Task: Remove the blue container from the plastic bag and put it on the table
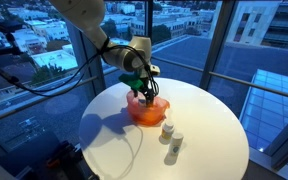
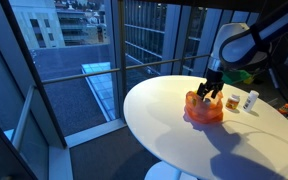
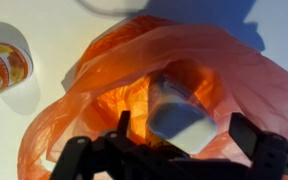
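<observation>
Jaws spread wide and empty, hovering right over the blue container [image 3: 181, 116], which sits inside the open orange plastic bag [image 3: 94, 85], well in from the surface [image 1: 219, 115] edge. Best approach, probably: descend straight, straddle only the container, avoid pinching bag film. The two bottles [image 1: 171, 138] beyond leave bare surface for placing.

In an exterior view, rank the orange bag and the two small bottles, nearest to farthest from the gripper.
1. Orange bag, directly beneath the gripper in an exterior view.
2. Inner bottle, just beside the bag, toward the camera.
3. Outer bottle, farthest out, past the inner bottle.
</observation>
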Robot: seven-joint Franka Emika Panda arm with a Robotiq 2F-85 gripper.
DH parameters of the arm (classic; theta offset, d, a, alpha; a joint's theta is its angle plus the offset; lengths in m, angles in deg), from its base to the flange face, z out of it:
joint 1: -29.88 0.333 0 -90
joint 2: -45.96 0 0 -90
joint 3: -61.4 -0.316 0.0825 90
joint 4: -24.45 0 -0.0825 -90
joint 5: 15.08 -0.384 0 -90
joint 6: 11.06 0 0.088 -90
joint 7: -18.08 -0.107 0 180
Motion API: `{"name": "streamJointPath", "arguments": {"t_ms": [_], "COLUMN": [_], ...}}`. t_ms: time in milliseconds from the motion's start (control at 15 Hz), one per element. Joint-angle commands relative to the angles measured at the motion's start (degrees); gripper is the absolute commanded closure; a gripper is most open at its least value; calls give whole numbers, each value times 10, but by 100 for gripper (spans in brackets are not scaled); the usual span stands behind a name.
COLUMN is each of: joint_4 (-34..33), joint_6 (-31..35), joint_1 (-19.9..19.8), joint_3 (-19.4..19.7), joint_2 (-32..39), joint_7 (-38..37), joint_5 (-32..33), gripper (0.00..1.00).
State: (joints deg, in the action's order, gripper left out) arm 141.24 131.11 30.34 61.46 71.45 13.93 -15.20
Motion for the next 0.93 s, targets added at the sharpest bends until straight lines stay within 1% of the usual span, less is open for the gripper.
{"name": "streamJointPath", "arguments": {"t_ms": [0,600,867], "joint_4": [-29,-67,-69], "joint_6": [-9,-15,-37], "joint_1": [4,10,27], "joint_3": [10,9,17], "joint_2": [21,59,55], "joint_7": [-18,-24,-60], "joint_5": [-1,-3,3], "gripper": [0,0,0]}}
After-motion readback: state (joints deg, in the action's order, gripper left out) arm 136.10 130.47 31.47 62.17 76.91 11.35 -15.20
